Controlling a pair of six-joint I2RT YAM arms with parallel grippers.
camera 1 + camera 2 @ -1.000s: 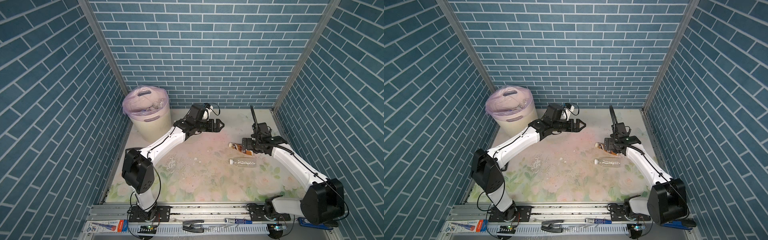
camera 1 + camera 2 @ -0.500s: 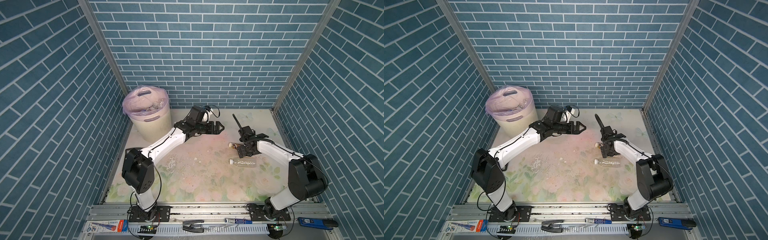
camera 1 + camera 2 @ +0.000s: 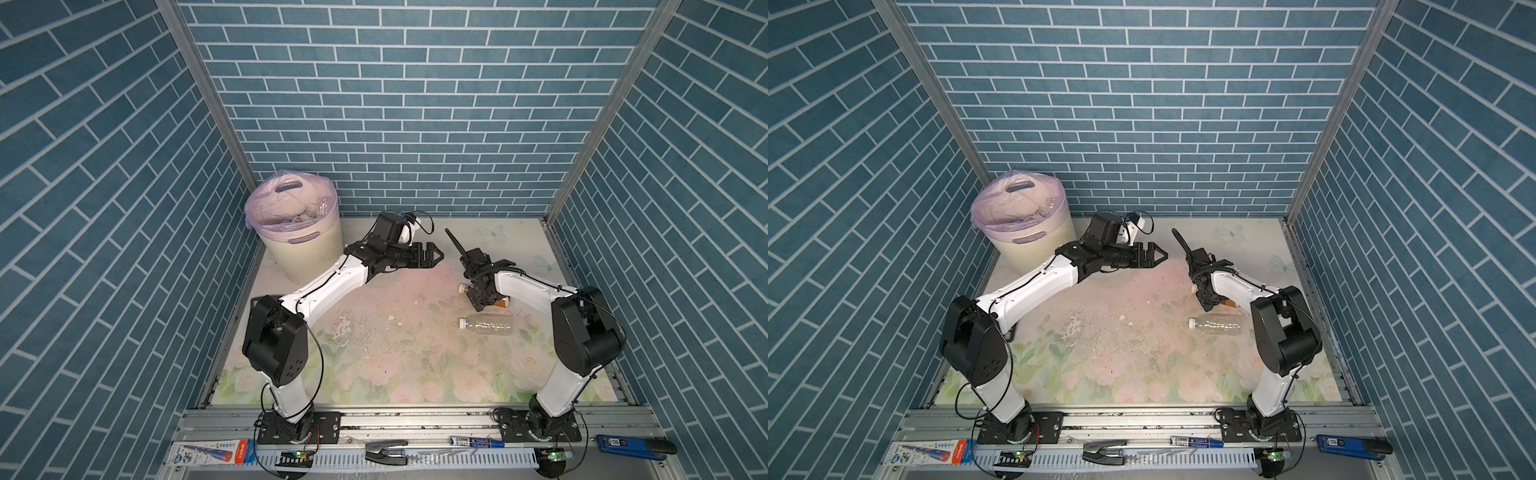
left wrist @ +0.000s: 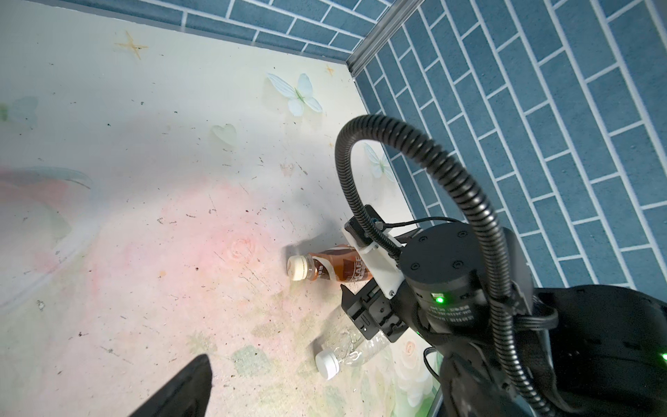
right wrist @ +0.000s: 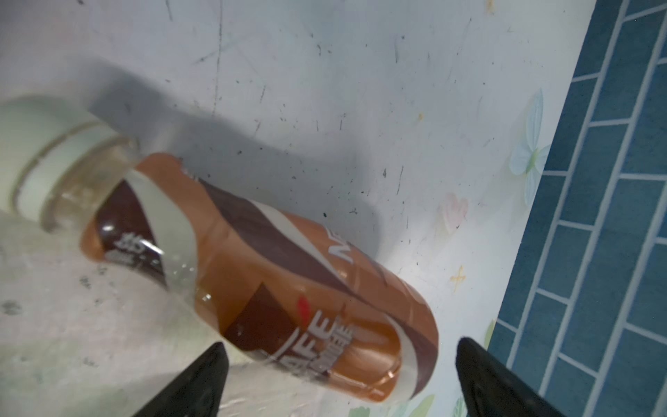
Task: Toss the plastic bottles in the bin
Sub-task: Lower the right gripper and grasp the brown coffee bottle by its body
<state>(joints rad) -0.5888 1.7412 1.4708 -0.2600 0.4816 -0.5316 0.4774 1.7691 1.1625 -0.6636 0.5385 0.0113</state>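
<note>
A brown-labelled plastic bottle with a cream cap lies on its side on the floral table, right of centre. My right gripper hangs open straight over its base end, one finger on each side, holding nothing. A plain clear bottle lies just nearer the front. The bin, cream with a pink bag, stands at the back left with several bottles inside. My left gripper is open and empty above the table's middle back.
Blue brick walls close in the table on three sides, and the right wall runs close to the brown bottle. A dark flat object lies at the table's left edge behind my left arm. Crumbs are scattered mid-table. Tools lie on the front rail.
My right arm has folded its elbow inward and upward while its gripper stayed over the brown bottle and came lower. My left gripper has drifted slightly forward. Both bottles lie where they were.
</note>
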